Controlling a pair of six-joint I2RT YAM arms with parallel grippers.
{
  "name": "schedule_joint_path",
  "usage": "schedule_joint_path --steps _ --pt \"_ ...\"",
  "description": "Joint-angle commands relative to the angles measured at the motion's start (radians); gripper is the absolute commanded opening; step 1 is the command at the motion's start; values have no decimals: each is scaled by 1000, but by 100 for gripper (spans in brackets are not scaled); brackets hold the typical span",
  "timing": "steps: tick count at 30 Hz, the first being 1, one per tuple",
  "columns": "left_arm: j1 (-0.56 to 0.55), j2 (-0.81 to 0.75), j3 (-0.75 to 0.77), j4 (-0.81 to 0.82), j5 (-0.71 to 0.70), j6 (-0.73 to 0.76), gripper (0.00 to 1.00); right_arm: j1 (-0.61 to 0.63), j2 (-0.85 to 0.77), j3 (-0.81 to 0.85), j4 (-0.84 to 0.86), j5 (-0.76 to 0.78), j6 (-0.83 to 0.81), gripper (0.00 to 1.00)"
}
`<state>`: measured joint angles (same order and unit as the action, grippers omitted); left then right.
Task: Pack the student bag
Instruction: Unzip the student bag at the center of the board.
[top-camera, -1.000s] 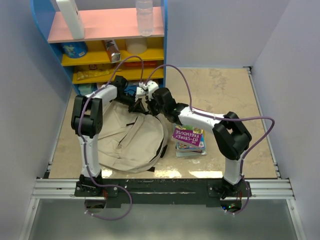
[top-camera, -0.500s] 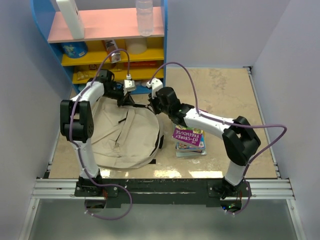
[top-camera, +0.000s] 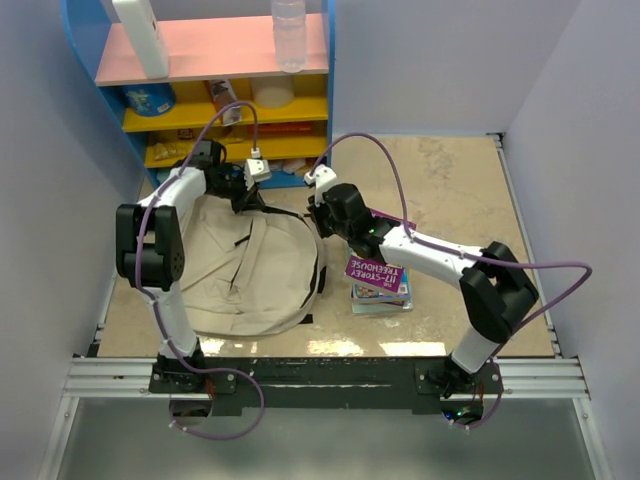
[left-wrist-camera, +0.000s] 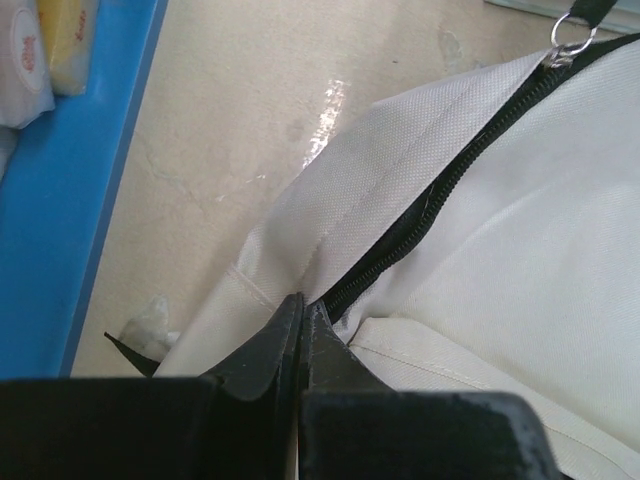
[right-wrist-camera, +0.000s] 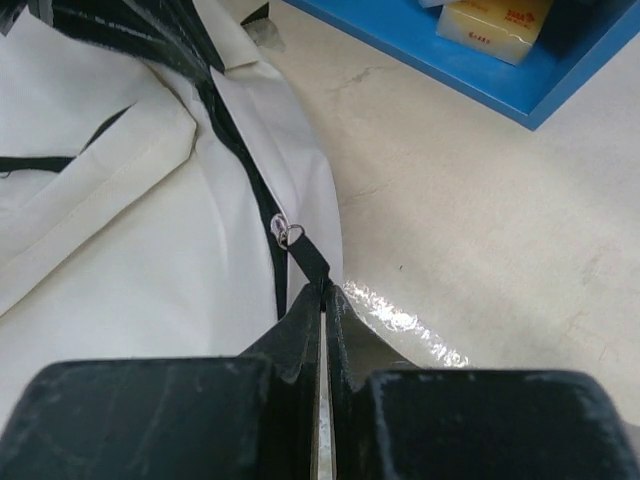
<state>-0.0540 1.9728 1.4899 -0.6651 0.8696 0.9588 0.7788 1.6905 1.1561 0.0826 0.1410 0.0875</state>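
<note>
Bag (top-camera: 250, 275) is lying flat on the counter (top-camera: 450, 170), left of centre in the overhead view, just below the blue shelf unit (top-camera: 215, 48) at upper left. My left claw (left-wrist-camera: 302, 308) is pinched tight on the bag's top edge, right where the black zip (left-wrist-camera: 440, 195) ends, with no gap between the fingers. Right claw (right-wrist-camera: 322, 295) is clamped on the black zip pull (right-wrist-camera: 308, 262), the strap with the small metal ring, at the bag's upper right rim.

A stack of books (top-camera: 380, 285) sits just right of the bag. The purple top cover reads "STOREY TREEHOUSE", upside down from the overhead camera. I can't make out the bit before that. The yellow packet (right-wrist-camera: 497, 15) on the shelf, top right of the right wrist view, has red print too small to read.
</note>
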Motion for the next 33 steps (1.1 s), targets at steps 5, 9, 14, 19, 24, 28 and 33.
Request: schedule_joint_path --steps 5,9,14,19,24,28,33 --pt "54 -74 -36 122 -124 -66 0 -10 -127 -72 -1 57 31 0" --pt "54 -83 -51 142 -138 -83 0 -7 -141 -93 -12 39 47 0" --pt "77 -94 -68 194 -198 -129 0 19 -190 -156 -21 40 70 0" --pt "79 -101 -71 209 -215 -157 0 36 -247 -209 -47 49 104 0" --pt "79 -106 -72 225 -235 -187 0 92 -301 -245 -72 72 149 0" --pt "77 -120 -71 213 -224 -198 2 135 -308 -285 -64 85 198 0" --pt "77 -160 -10 46 -86 -160 62 148 -281 -286 -60 98 242 0"
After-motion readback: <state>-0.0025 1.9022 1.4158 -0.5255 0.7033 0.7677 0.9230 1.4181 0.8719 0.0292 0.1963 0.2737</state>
